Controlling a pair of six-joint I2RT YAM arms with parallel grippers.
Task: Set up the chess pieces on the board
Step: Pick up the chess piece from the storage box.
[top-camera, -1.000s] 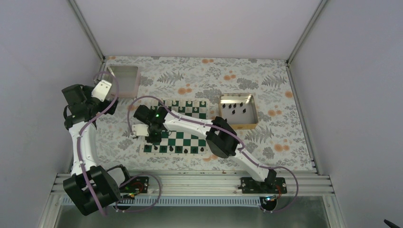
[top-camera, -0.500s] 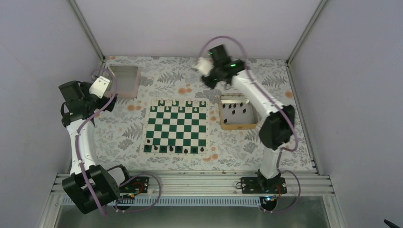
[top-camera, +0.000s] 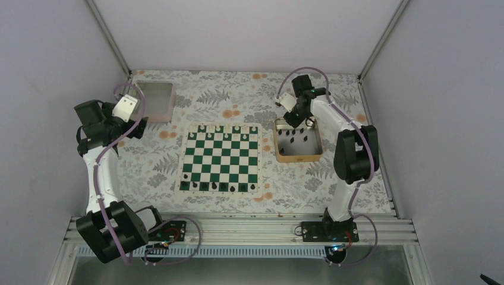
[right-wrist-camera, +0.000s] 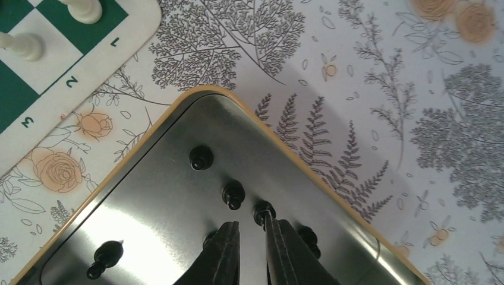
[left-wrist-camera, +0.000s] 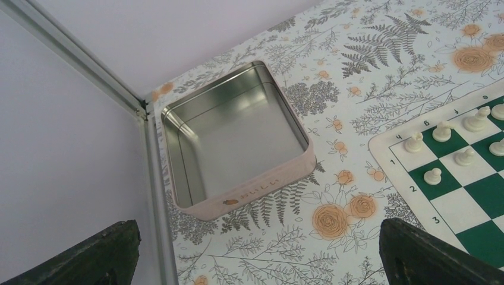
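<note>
The right end effector (right-wrist-camera: 252,228) has swung from over the board to above the gold-rimmed tray (right-wrist-camera: 178,104) right of it. Its jaws are narrow, with nothing between them. Black chess pieces (top-camera: 214,186) line the board's near row; more lie loose in the tray. The board's border reads 1, 2, 3. Left of the board, the left end effector (left-wrist-camera: 255,261) gapes wide near the pink tin (left-wrist-camera: 249,196), whose label is unreadable.

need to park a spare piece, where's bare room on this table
On the board the middle rows are bare, between the white pieces at its far edge and the black pieces on its near row. The pink tin is empty. Crowded: the gold tray, holding loose black pieces with the right hand over it.
</note>
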